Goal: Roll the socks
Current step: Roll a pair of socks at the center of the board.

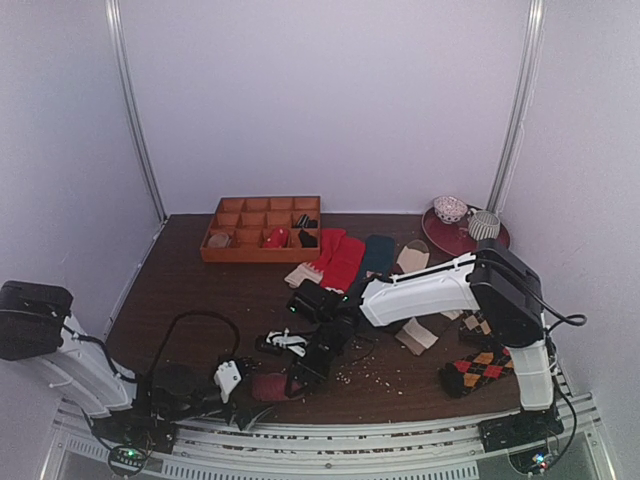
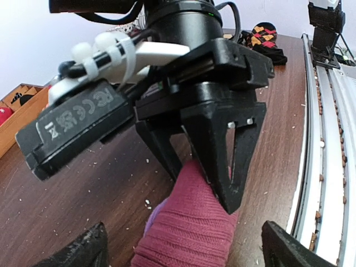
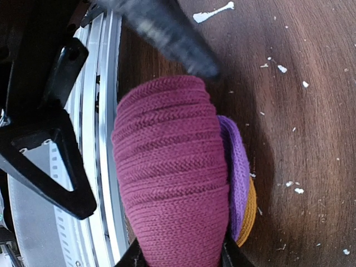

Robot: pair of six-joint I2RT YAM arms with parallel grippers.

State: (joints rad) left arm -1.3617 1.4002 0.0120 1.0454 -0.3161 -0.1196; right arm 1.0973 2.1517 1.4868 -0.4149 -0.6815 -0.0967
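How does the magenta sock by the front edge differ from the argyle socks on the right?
The magenta sock is rolled into a bundle; the argyle socks lie flat. The magenta sock is ribbed knit; the argyle socks are black with orange and red diamonds. The right gripper clamps the magenta sock; no gripper holds the argyle socks. Both are socks.

Right arm stretches low across the front, right gripper pinched on a rolled sock; left arm lies low by its base, left gripper spread wide, straddling the same sock.
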